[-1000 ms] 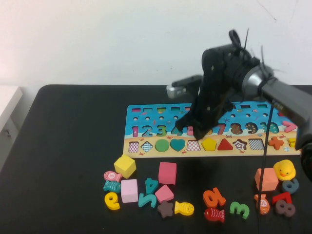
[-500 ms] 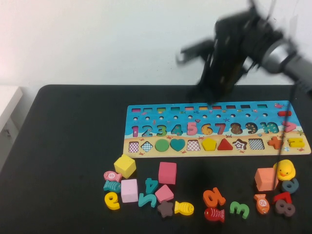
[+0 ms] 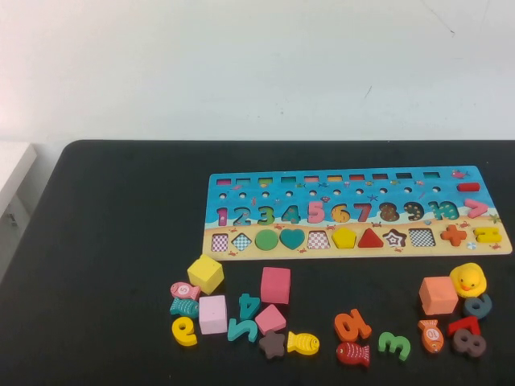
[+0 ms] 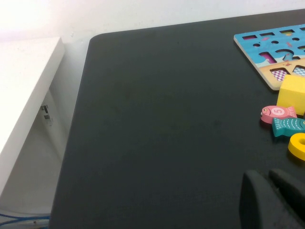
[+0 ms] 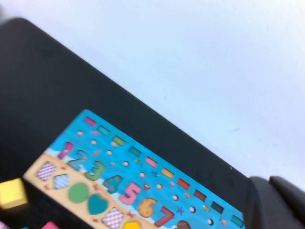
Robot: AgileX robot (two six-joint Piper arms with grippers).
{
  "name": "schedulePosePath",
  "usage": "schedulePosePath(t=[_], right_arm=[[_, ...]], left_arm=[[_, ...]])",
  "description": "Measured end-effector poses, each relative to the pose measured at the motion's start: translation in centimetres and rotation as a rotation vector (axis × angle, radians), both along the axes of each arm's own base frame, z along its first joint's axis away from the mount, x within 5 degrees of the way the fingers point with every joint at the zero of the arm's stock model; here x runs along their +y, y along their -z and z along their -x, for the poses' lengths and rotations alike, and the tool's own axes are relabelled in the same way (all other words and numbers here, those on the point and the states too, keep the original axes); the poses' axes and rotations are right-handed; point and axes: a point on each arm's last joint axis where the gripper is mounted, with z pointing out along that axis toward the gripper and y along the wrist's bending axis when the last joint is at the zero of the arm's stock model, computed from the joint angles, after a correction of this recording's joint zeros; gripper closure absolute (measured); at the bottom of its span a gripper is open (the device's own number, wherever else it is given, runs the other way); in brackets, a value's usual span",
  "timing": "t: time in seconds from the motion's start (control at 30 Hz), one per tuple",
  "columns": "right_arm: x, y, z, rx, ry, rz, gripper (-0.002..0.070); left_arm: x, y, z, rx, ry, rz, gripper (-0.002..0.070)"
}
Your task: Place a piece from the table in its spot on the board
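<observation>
So the yellow pentagon [image 3: 344, 238] is sitting flush in its slot on the sandy strip of the puzzle board [image 3: 241, 183], between a checkered square slot and the red triangle [image 3: 370, 239]. Judging by that, the job looks basically done for this piece.

The board lies along the far side of the black table [image 3: 113, 241], closer to the right edge than the left. Everything not placed is scattered in a loose band along the near edge: the yellow cube [image 3: 206, 274], a pink cube [image 3: 275, 285], a yellow fish [image 3: 303, 343], an orange block [image 3: 438, 295] and a rubber duck [image 3: 469, 280] toward the near right corner, plus loose numbers. My guess is some of them are so close together that grabbing one could bump a neighbour.

Neither arm shows up from the overhead camera. The left gripper [image 4: 271, 200] hangs low over the bare near-left part of the table, its dark fingers looking pressed close together with nothing between them, parked out of the way I'd say. The right gripper [image 5: 276, 200] is up high above the board's far side, looking down at the number row; only a dark bit of it pokes in, so I can't tell if it's spread or closed.
</observation>
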Motion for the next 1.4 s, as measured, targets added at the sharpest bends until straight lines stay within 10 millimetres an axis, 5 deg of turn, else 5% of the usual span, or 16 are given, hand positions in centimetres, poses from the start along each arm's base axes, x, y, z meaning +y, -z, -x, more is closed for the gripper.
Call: schedulePosePath(t=[0.2,0.5,0.73,0.87,1.0,1.17,1.4], right_arm=[[-1.8,-1.6,7.0,-0.066,-0.082,-0.019,0.0657],[-7.4,1.9,16.0,-0.059,-0.118,0.049,0.0658],[-10.5,3.1,20.1,0.024,-0.084,0.124,0.0657],[-11.1,3.8,20.9,0.039,-0.08,0.139,0.0657],[-11.5,6.7,21.3,0.097,-0.072,0.174,0.0658],[-13.6,12.8,21.4,-0.01,0.064,0.143,0.0657],[-16.5,19.2,24.8,-0.14,0.291,0.108,0.0658]], left_arm=[[0.0,0.0,0.0,0.0,0.0,0.0,0.0676],[0.0,0.0,0.0,0.0,0.001,-0.002,0.0676],[0.0,0.0,0.0,0.0,0.001,-0.002,0.0676],[0.0,0.0,0.0,0.0,0.001,-0.002,0.0676],[0.0,0.0,0.0,0.0,0.001,-0.002,0.0676],[0.0,0.0,0.0,0.0,0.001,-0.002,0.0676],[0.0,0.0,0.0,0.0,0.001,-0.002,0.0676]])
